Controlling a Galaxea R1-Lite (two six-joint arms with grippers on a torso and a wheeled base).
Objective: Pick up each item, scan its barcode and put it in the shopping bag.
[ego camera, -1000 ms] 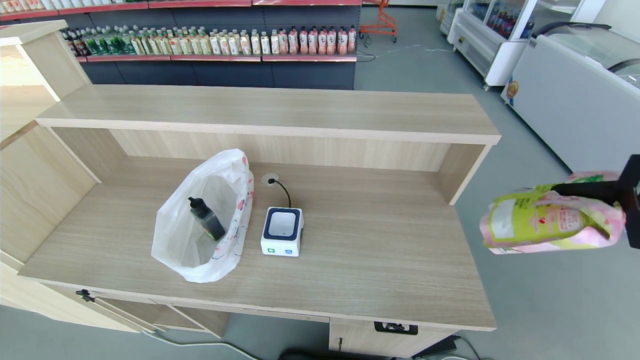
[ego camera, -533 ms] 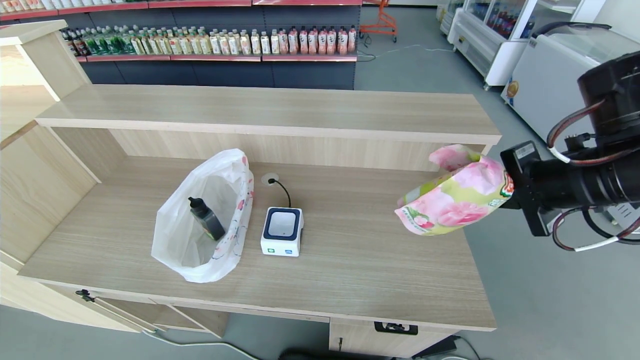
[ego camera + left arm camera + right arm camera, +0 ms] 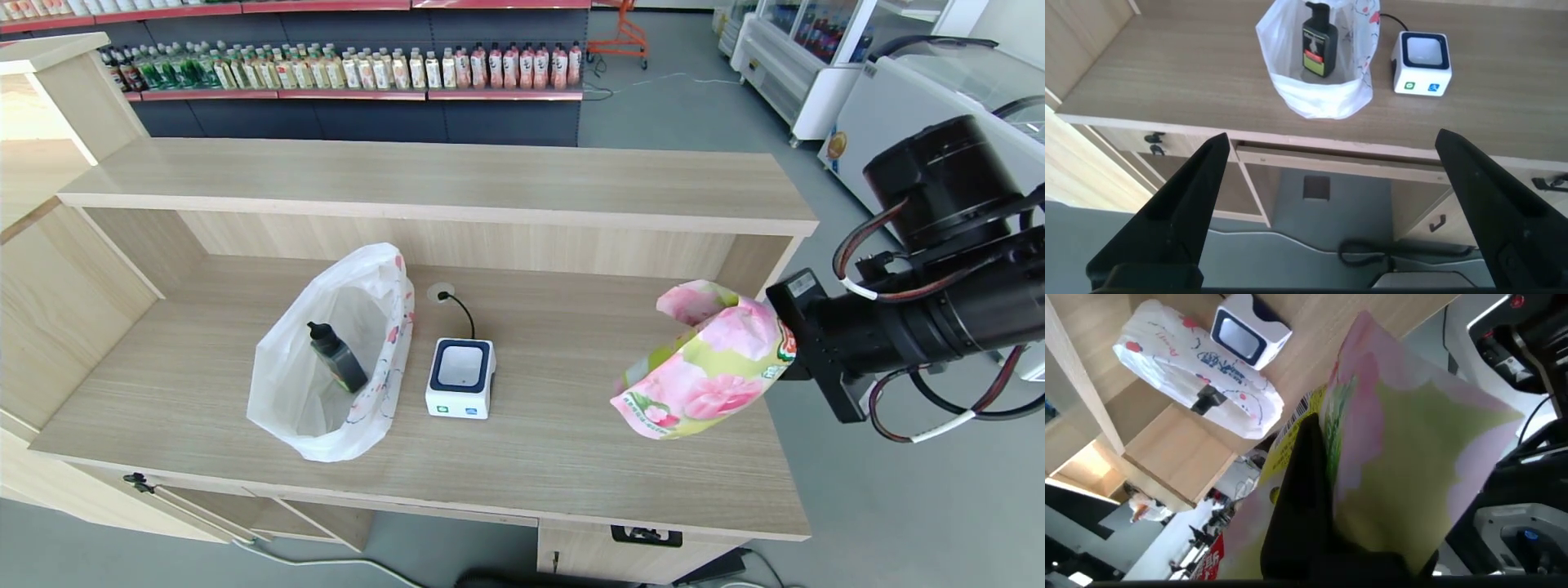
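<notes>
**Right gripper held floral pouch over right end of counter; left gripper idle, jaws apart**

Head view: the right gripper [image 3: 793, 349] came in from the right edge of the frame, jaws clamped on one end of the pouch [image 3: 704, 359]. The pouch was pink and green with a flower print. It hung in the air, tilted, with its free end pointing down and to the left, over the right part of the wooden counter [image 3: 571, 445]. It was well apart from the scanner [image 3: 461, 377].

The scanner, a white box with a dark window on top, sat at mid-frame on the counter. A black cable [image 3: 462, 310] ran from it to a hole in the desktop behind.

Just left of the scanner, the white shopping bag [image 3: 282, 384] lay with its mouth open. A dark bottle [image 3: 336, 357] leaned inside it.

Right wrist view: one black finger [image 3: 1306, 486] pressed across the pouch [image 3: 1421, 449], beside a barcode patch on the pouch's yellow edge. The bag and scanner were in the upper left of the frame.

Left wrist view: the left gripper [image 3: 1331, 140] had its jaws wide apart with nothing between them, and sat above counter height, in front of the counter's front edge. The bag [image 3: 1319, 94], the bottle [image 3: 1317, 41] and the scanner [image 3: 1422, 64] were along the top of the frame.

Background in the head view: drink shelves [image 3: 343, 69] along the top and freezers [image 3: 922, 147] in the upper right.
</notes>
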